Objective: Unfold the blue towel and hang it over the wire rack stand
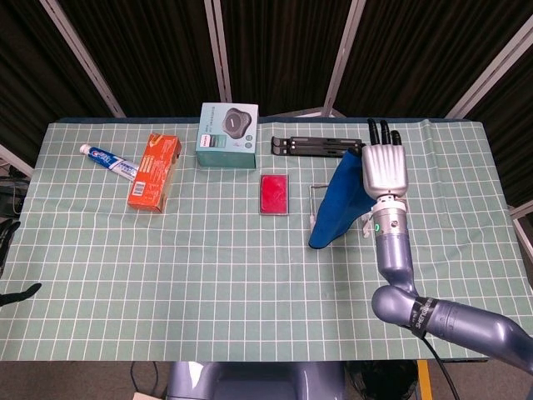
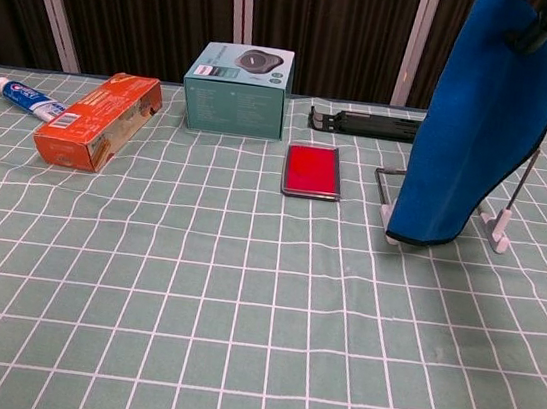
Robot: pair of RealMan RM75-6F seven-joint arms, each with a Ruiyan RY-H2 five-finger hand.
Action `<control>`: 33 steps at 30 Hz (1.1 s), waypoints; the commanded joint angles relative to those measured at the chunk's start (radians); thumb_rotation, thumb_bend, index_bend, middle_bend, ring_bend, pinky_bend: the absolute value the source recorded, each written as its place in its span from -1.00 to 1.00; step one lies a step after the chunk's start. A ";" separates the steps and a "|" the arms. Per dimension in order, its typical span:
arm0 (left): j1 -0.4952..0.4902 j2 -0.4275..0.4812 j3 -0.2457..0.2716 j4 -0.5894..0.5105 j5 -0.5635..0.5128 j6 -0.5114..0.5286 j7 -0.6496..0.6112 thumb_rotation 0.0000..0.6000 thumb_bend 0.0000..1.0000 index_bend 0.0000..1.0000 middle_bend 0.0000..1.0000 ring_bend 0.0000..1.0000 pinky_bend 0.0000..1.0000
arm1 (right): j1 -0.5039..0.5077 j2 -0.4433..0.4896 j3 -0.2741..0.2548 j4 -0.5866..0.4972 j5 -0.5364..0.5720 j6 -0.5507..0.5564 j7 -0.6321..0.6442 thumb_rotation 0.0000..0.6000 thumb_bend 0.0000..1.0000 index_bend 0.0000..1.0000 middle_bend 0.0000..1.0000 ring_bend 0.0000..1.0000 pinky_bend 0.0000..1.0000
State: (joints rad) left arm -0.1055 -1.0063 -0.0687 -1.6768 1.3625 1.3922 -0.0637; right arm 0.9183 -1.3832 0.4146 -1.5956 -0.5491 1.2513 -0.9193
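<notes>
The blue towel (image 1: pixel 337 208) hangs down from my right hand (image 1: pixel 384 169), which grips its top edge, back of the hand facing up. In the chest view the towel (image 2: pixel 475 130) is a broad sheet drooping in front of the wire rack stand (image 2: pixel 499 232), its lower hem level with the rack's white feet. Only a dark bit of the right hand (image 2: pixel 537 29) shows there, at the top. In the head view the towel covers most of the rack (image 1: pixel 312 200). My left hand (image 1: pixel 17 292) is at the table's left edge, fingers apart and empty.
Behind the rack lies a black folded stand (image 1: pixel 315 147). Left of the rack sit a red case (image 1: pixel 274 194) and a teal box (image 1: pixel 227 136). An orange carton (image 1: pixel 155 172) and a toothpaste tube (image 1: pixel 108 160) occupy the far left.
</notes>
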 commanded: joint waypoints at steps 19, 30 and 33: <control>-0.008 -0.014 -0.009 0.021 -0.035 -0.027 0.015 1.00 -1.00 -1.00 -1.00 -1.00 -1.00 | 0.075 -0.081 -0.029 0.181 0.075 -0.072 -0.027 1.00 -0.02 0.44 -0.92 -1.00 -0.69; -0.014 -0.023 -0.013 0.033 -0.059 -0.046 0.023 1.00 -1.00 -1.00 -1.00 -1.00 -1.00 | 0.111 -0.120 -0.030 0.279 0.124 -0.111 -0.045 1.00 -0.08 0.44 -0.92 -1.00 -0.69; -0.014 -0.024 -0.013 0.033 -0.060 -0.047 0.025 1.00 -1.00 -1.00 -1.00 -1.00 -1.00 | 0.116 -0.131 -0.031 0.300 0.130 -0.120 -0.042 1.00 -0.18 0.42 -0.92 -1.00 -0.69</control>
State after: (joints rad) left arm -0.1194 -1.0297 -0.0821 -1.6437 1.3024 1.3449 -0.0386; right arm 1.0311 -1.5092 0.3840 -1.3025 -0.4229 1.1360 -0.9628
